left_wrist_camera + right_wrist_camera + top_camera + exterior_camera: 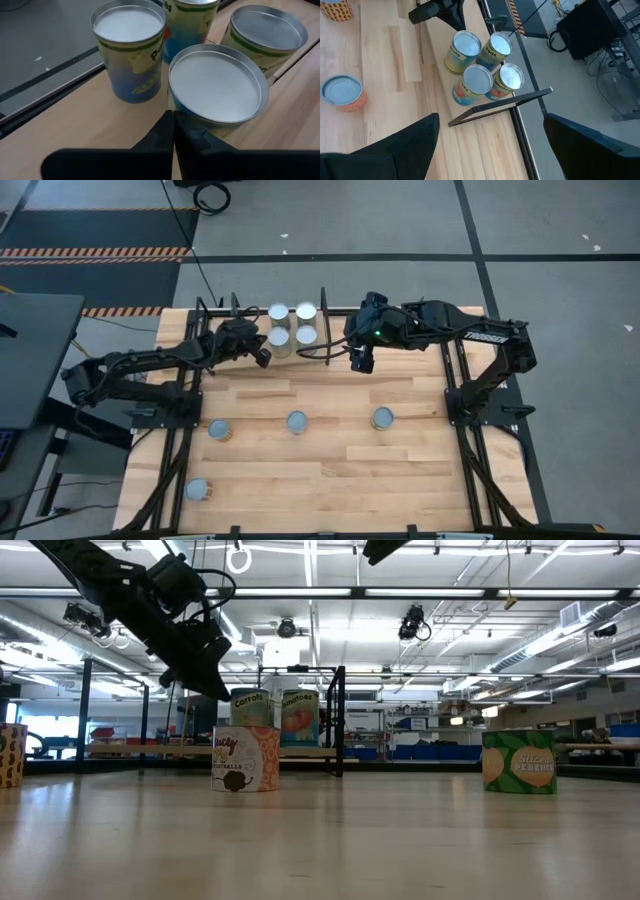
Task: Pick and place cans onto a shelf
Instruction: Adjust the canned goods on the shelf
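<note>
The surface (330, 470) is pale wood planks, butcher-block style, standing on a grey floor (560, 220) crossed by dark seams. A strip of orange-and-black hazard tape (95, 252) runs along the floor, beside a dark mat (80, 225). A black cable (212, 195) lies coiled on the floor by the far edge. A dark desk corner (30, 355) shows at one side. Seen level across the surface, the room is a large open hall: a white ceiling with long light strips (560, 635), pipes and beams, black posts, and blue bins (420, 751) lined up far off.
</note>
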